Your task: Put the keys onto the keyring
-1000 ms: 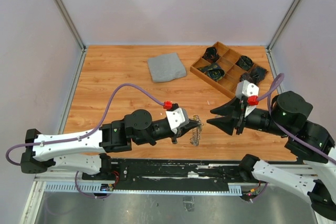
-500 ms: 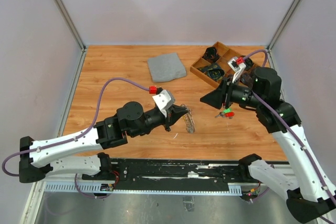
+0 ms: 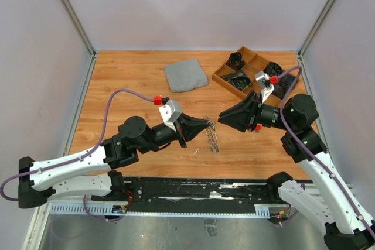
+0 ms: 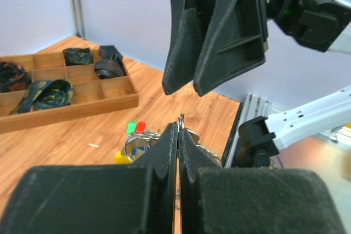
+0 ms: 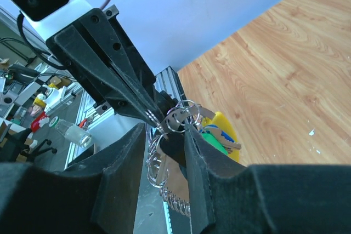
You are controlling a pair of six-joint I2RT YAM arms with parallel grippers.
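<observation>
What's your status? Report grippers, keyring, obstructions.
Left gripper shut on keyring. Right gripper open, fingers just short of ring. Keys bunched beside it. Nothing blocking.

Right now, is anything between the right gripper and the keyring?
Nothing visible. The left gripper pinches the keyring, and the open right gripper sits close to it, with only air between.

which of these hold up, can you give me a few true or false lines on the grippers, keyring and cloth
The left gripper is shut on the keyring. True.
The right gripper is open. True.
The grey cloth lies inside the wooden tray. False: it lies on the table, left of the tray.
The keyring lies flat on the table. False: it hangs from the left gripper.
</observation>
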